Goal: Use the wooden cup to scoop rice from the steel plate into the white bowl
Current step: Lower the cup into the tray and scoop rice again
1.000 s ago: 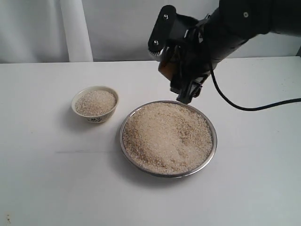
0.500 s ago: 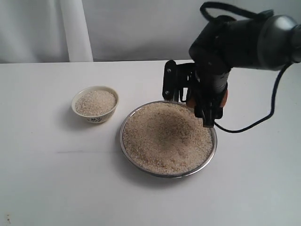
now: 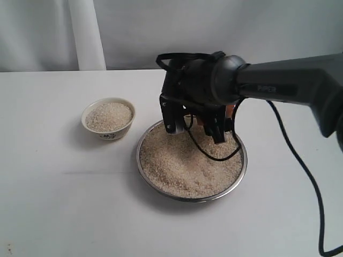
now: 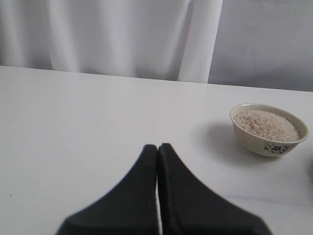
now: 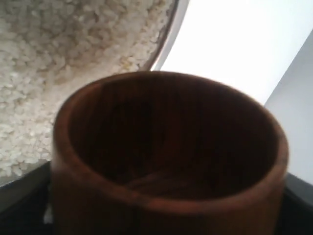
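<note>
Over steel plate [image 3: 138, 160] of rice [image 3: 182, 166]: wooden cup [image 5: 166, 147] clamped in right end effector [image 3: 195, 127], its dark interior visible in right wrist view only.

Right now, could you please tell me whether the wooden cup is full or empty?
Empty: the right wrist view looks into the wooden cup and shows only bare dark wood; the rice lies outside it.

Right gripper [image 3: 195, 131] points down, gripping; left gripper [image 4: 157, 147] closed.

A white table [image 3: 64, 214] is spread across the scene — backed by a pale curtain [image 3: 86, 32] hung in vertical folds along its far edge.
</note>
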You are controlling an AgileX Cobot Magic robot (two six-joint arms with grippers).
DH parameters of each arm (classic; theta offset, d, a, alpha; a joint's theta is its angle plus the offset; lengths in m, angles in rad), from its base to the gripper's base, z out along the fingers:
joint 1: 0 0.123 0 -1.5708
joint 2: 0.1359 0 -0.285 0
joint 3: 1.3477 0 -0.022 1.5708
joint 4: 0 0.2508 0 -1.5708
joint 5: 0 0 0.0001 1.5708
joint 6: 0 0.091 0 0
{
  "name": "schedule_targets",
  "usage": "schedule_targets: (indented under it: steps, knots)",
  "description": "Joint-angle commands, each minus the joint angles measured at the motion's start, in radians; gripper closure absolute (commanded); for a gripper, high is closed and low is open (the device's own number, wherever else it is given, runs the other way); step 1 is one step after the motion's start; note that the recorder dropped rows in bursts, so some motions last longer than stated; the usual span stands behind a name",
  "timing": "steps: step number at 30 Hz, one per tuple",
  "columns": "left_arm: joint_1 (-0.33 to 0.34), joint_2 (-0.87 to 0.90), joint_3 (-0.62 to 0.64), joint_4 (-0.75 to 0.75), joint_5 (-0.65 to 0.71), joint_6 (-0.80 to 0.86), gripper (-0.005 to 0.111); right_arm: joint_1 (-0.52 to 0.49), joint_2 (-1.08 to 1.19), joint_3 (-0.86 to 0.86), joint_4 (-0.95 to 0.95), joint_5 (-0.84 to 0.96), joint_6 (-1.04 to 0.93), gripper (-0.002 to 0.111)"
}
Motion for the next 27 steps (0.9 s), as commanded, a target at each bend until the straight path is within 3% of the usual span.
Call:
schedule_targets:
  steps: [1,27]
  knots:
    - [-0.005,0.000,0.002,-0.005,-0.007,-0.004,0.107,0.017,0.042,-0.029,-0.091,0.083,-0.031,0.108]
    - [-0.005,0.000,0.002,-0.005,-0.007,-0.004,0.107,0.017,0.063,-0.029,-0.122,-0.097,-0.099,0.108]
